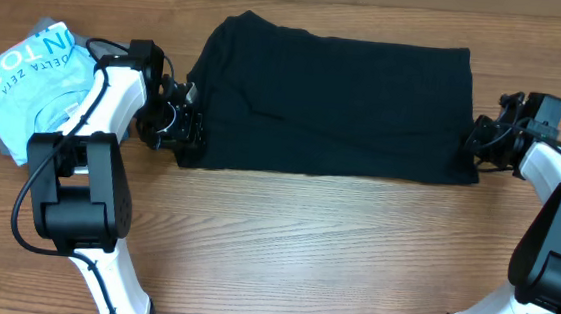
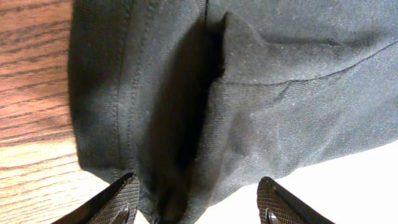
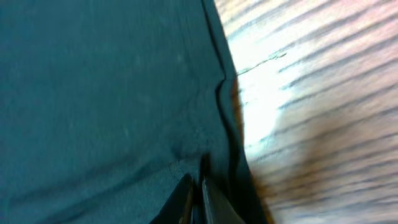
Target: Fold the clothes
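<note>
The clothes (image 1: 335,101), a plain black T-shirt, lie as a wide flat rectangle across the middle of the wooden table. My left gripper (image 1: 178,124) is at the shirt's left edge. In the left wrist view it (image 2: 199,202) stands open, and a raised fold of black cloth (image 2: 186,124) runs between its fingertips (image 2: 124,196). My right gripper (image 1: 477,142) is at the shirt's right edge. The right wrist view shows it (image 3: 198,186) shut, pinching a thin ridge of the cloth (image 3: 106,93) just inside the hem.
A light blue shirt with dark blue lettering (image 1: 26,72) lies crumpled at the table's left end, on a grey garment (image 1: 1,140). Bare wooden table (image 1: 303,249) runs in front of the black shirt, between the two arm bases.
</note>
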